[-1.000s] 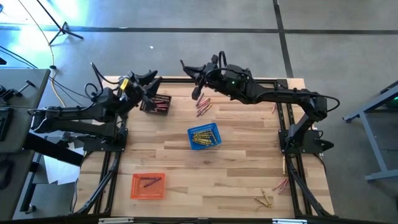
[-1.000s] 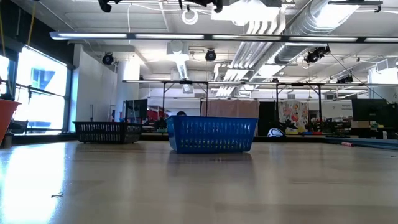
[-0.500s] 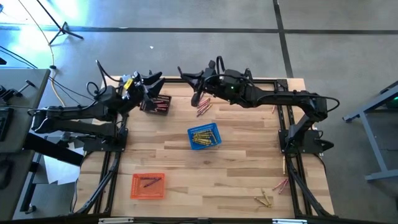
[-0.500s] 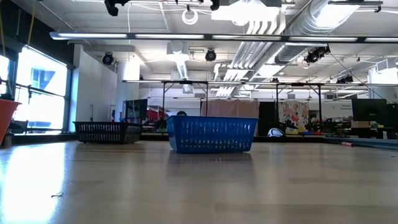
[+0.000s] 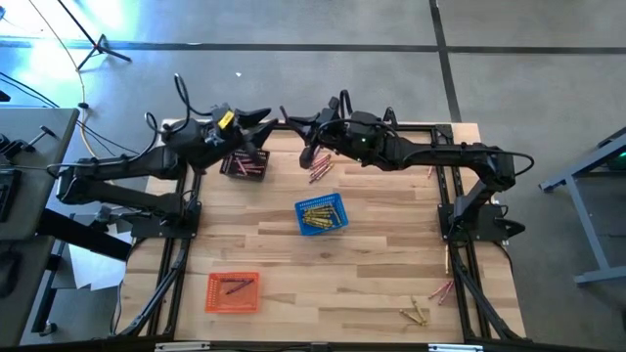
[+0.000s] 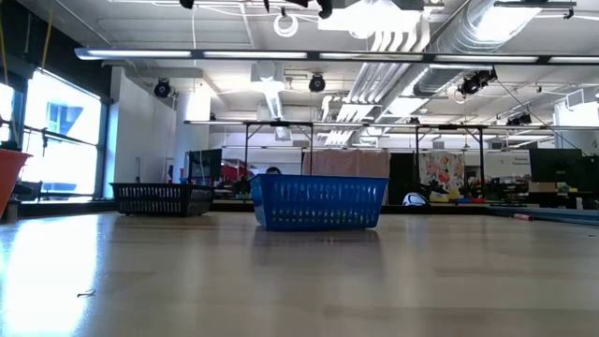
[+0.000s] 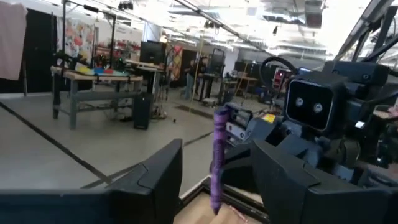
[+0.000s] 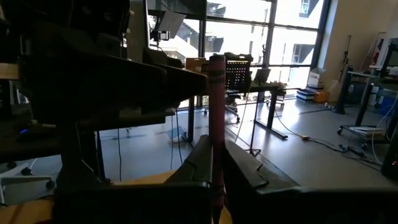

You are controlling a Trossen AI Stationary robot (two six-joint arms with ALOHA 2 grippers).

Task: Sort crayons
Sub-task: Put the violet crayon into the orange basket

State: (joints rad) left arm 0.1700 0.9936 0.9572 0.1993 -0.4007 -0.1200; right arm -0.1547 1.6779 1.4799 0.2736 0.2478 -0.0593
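Right gripper (image 8: pixel 217 177) is clamping a purple crayon (image 8: pixel 216 118), long axis upright. Left gripper (image 7: pixel 214 177), jaws spread, has moved closer, now just short of it.

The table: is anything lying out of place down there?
Yes. Loose crayons lie in a pile on the table beside the black basket, and a few more are scattered near the front right corner, outside every basket. One lies by the table's right rail.
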